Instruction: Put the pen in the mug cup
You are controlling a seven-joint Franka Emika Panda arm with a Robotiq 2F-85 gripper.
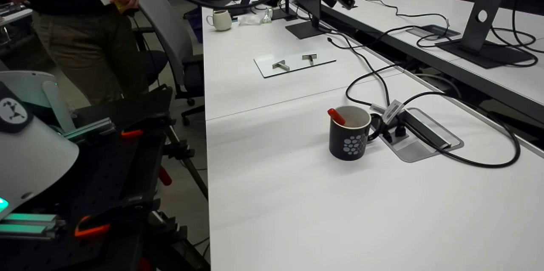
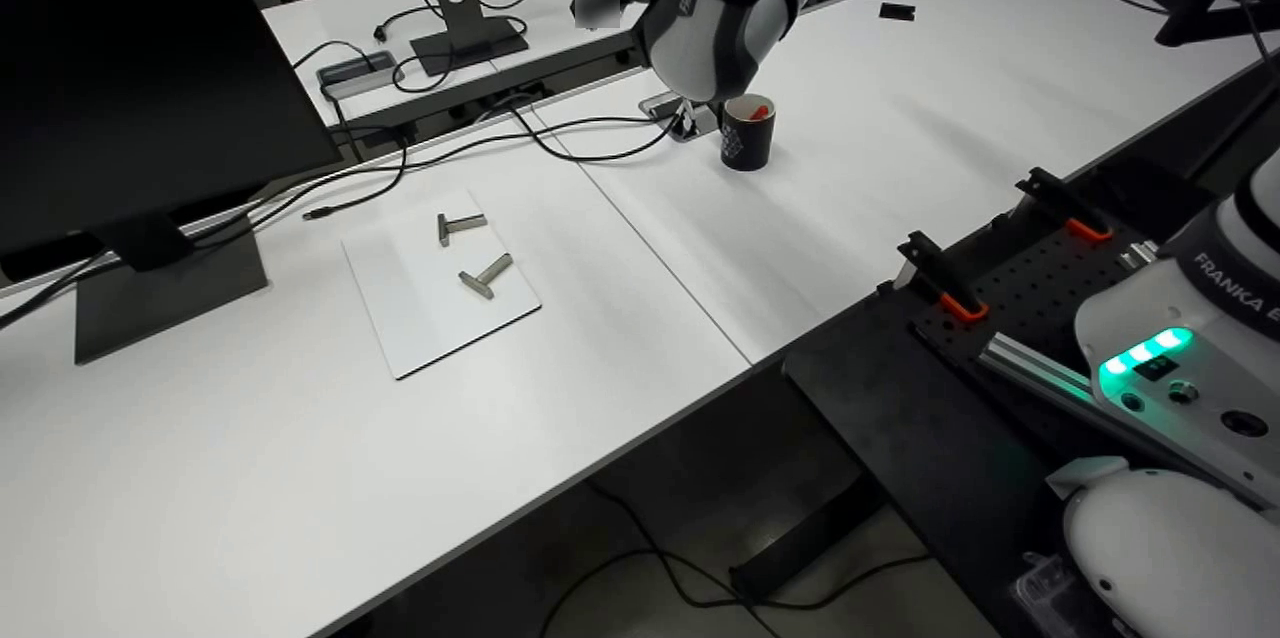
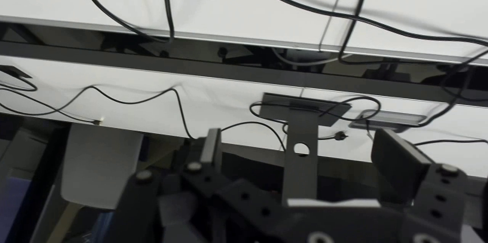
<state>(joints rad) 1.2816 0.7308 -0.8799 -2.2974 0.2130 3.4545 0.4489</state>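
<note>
While the black two-fingered gripper [image 3: 299,136] hangs high and well apart from the work, its fingers [image 3: 398,155] stand spread in the wrist view, with a grey monitor stand [image 3: 300,180] visible beyond, between them. The short red stick-like pen [image 1: 336,117] is found inside the small black cylindrical mug [image 1: 346,145] with pale interior and white printed mark. It is tilted, upper end at the rim, lower end hidden within; both exterior views show this placement. The mug is upright on the white surface [image 1: 272,203], its handle just beside a grey-framed cable outlet [image 1: 411,155] crossed by black cables [image 1: 488,165]. Further along lies a thin white rectangular board [image 2: 415,318] bearing two metallic T-shaped pieces [image 2: 492,271]. In an exterior view, a cream-coloured handled mug [image 1: 222,21] stands near the far end; a person [image 1: 85,37] in black top and brown trousers stands beside the surface.
</note>
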